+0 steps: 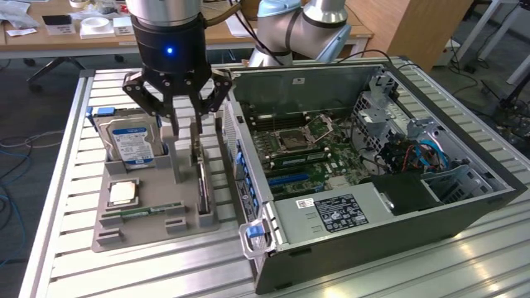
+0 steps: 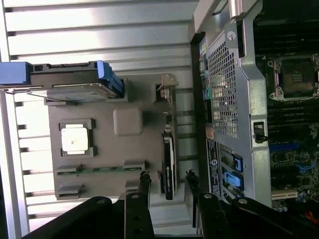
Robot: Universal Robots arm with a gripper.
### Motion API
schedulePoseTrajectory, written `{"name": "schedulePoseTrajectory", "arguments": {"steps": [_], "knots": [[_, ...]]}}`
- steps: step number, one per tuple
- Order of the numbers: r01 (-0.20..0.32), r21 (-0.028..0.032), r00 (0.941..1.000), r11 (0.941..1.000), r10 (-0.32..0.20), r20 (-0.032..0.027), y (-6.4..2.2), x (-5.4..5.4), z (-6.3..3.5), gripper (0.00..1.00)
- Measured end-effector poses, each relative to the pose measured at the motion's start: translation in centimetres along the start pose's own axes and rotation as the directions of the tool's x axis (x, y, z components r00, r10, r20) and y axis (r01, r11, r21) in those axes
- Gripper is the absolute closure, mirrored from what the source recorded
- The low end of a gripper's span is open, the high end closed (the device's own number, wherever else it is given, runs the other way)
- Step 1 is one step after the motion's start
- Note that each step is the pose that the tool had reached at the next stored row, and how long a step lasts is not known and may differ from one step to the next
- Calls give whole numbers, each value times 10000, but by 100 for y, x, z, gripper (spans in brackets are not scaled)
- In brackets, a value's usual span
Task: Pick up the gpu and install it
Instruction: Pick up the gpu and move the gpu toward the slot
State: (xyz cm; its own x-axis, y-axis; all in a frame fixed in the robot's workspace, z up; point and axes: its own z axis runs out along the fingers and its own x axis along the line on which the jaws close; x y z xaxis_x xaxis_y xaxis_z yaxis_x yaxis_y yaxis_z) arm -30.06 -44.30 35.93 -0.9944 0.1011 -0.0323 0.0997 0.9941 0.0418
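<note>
The gpu point(image 2: 169, 154) stands on edge in slots of the grey holder point(image 1: 157, 192) on the table point(image 1: 49, 248), just beside the case point(image 1: 398, 233). Judged: it is kept upright so both faces can be pinched from above. The jaws are spread, one finger on either side of the card, not gripping it. The case lies open on its side, board facing up, likely for top-down insertion. The hard drive point(image 1: 128, 139) carries a blue-white label and the power supply point(image 1: 291, 217) a black one. Neither text is legible.

grey tray point(image 1: 157, 194) on the ribbed silver table point(image 1: 71, 205) — blue-and-white-labelled hard drive point(image 1: 133, 146), black gpu point(image 1: 201, 180), green motherboard point(image 1: 324, 155), black gripper point(image 1: 186, 124) with a blue light point(image 1: 169, 50).
</note>
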Motion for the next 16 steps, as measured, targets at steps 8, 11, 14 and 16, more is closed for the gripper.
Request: {"name": "schedulePoseTrajectory", "arguments": {"steps": [8, 11, 14, 16], "knots": [[0, 1, 10000, 10000, 0, 0, -5, 4, 135, 58], [0, 2, 10000, 10000, 0, -2, -6, 4, 135, 58], [0, -2, 10000, 10000, 0, 1, -5, -4, 150, 58], [0, -1, 10000, 10000, 0, 1, -5, -11, 159, 58]]}}
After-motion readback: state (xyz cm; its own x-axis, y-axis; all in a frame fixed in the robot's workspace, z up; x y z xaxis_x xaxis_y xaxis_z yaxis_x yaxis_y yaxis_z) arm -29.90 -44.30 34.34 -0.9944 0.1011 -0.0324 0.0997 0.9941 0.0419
